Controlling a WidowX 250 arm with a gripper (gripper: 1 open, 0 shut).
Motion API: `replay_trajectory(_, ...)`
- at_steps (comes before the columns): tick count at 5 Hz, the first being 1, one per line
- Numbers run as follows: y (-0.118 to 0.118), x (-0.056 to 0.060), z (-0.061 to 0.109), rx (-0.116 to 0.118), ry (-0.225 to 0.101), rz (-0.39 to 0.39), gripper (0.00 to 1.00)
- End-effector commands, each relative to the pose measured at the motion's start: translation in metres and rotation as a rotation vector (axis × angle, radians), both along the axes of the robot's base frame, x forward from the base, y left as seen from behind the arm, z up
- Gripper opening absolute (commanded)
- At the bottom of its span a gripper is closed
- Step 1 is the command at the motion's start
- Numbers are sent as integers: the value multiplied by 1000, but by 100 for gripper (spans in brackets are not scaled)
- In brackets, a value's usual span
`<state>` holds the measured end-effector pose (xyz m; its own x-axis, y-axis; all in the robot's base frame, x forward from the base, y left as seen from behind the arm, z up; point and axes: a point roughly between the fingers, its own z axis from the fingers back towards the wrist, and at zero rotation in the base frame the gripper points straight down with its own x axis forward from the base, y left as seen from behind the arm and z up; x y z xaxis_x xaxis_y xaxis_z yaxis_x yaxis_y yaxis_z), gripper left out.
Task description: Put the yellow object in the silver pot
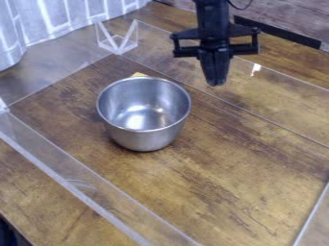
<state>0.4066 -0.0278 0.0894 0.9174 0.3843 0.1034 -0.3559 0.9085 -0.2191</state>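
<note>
- My fingers [217, 79] hang point-down above the wooden surface [218, 173], pressed together into one dark tip; I see nothing between them.
- The silver pot [144, 112] sits upright on the surface, down and to the left of the fingers, well apart from them.
- Inside the pot I see only the shiny base and reflections.
- The yellow object [139, 76] shows as a small sliver just behind the pot's far rim, level with the fingertips and off to their left; I cannot tell its shape or whether it touches the pot.
- A clear triangular stand [117, 36] sits farther back, up and left of the fingers.
- A clear plastic wall [52, 163] runs along the surface's near-left edge, far from the fingers.
- A bright glare streak [253, 81] shows on the clear plastic back wall just right of the fingers.
</note>
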Motion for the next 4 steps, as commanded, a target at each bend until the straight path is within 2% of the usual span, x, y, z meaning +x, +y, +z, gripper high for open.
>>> replay_trajectory(1, -4, 13, 18, -17, -78, 10, 100)
replay_trajectory(2, -2, 18, 12, -22, -79, 37, 100)
replay_trajectory(3, 5, 29, 9, -24, -94, 65, 0)
replay_trajectory(4, 13, 35, 9, -33, -109, 97, 0)
